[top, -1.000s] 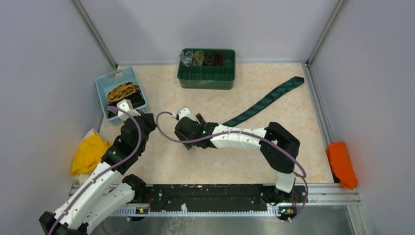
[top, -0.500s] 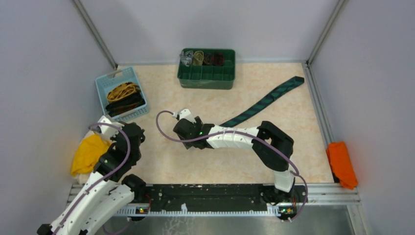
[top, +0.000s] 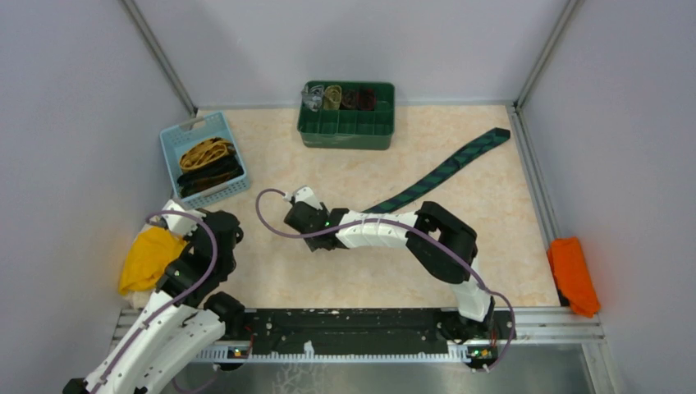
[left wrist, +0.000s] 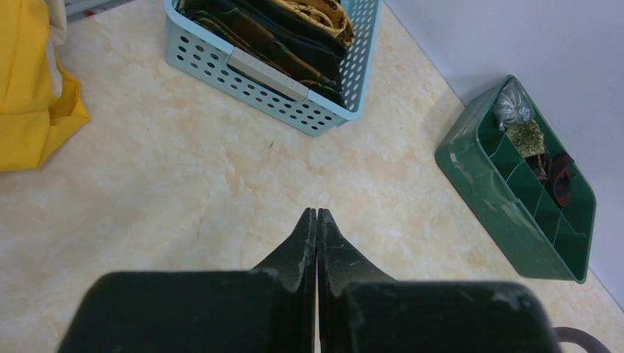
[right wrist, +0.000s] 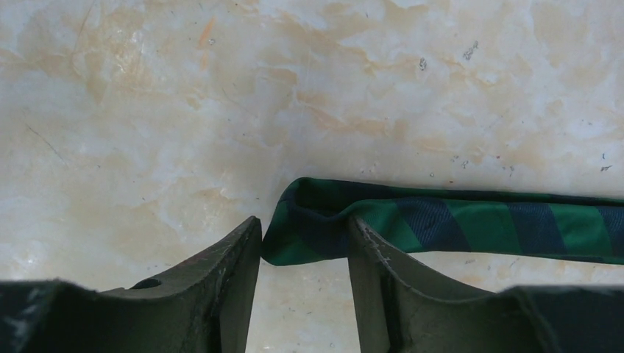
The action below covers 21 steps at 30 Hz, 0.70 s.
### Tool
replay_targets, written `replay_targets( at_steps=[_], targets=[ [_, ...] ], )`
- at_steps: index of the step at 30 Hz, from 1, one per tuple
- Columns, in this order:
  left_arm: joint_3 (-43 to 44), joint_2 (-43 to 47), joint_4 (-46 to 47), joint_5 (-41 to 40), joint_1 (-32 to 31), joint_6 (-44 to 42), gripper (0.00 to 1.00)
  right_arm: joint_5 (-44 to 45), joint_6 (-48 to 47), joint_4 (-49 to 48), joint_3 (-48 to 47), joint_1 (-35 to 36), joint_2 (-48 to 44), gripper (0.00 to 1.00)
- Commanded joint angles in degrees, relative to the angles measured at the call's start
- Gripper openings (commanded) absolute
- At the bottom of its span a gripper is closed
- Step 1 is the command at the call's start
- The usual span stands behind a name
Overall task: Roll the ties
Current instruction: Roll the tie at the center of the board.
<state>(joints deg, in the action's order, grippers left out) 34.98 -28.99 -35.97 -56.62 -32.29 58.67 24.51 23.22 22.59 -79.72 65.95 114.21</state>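
**Top external view.** A green and navy striped fabric necktie point(top: 443, 168) lies flat on the beige marbled bench point(top: 271, 164). It runs diagonally from the far right corner to the centre, where its narrow end passes under the right gripper point(top: 310, 223). Over the last second the left gripper point(top: 215, 223) has drawn back from the light blue perforated plastic basket point(top: 205, 164) to the near left, beside the broad plain yellow cloth point(top: 148, 258). The right wrist has shifted slightly left along the tie's line. A green compartmented plastic tray point(top: 346, 131) stands at the far edge, with rolled ties point(top: 341, 97) in its far row. A broad plain orange cloth point(top: 572, 275) lies off the bench at the right.

**Left wrist view.** The left gripper point(left wrist: 316, 217) has its jaws pressed together on nothing. The basket point(left wrist: 265, 70) ahead of it holds mustard-yellow and dark ties point(left wrist: 294, 29), not yet rolled.

**Right wrist view.** The right gripper point(right wrist: 303, 228) has its jaws apart, astride the tie's narrow end point(right wrist: 316, 224), which is doubled over on itself.

**Reading.** The first fold of the roll appears to be made. The left arm's retreat suggests the right arm is meant to work on this tie alone.
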Motion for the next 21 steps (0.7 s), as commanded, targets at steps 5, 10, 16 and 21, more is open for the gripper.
replay_targets(
  at_steps=[5, 10, 16, 21],
  targets=[
    [-1.14, 0.48, 0.85, -0.68, 0.16, -1.32, 0.00, -1.01, 0.67, 0.78, -3.16, 0.67, 0.71, 0.35],
    [-1.49, 0.51, 1.77, -0.39, 0.12, -2.46, 0.00, -4.46, -1.84, -2.57, -2.32, 0.60, -0.48, 0.29],
    [-1.66, 0.60, 2.21, -0.38, 0.09, -2.99, 0.00, -15.15, -2.74, -7.70, 1.05, -1.89, -3.72, 0.27],
    [-2.33, -0.06, 4.55, 0.27, 0.20, -4.75, 0.00, -31.32, -0.63, -15.33, 6.87, -7.89, -6.45, 0.25]
  ],
)
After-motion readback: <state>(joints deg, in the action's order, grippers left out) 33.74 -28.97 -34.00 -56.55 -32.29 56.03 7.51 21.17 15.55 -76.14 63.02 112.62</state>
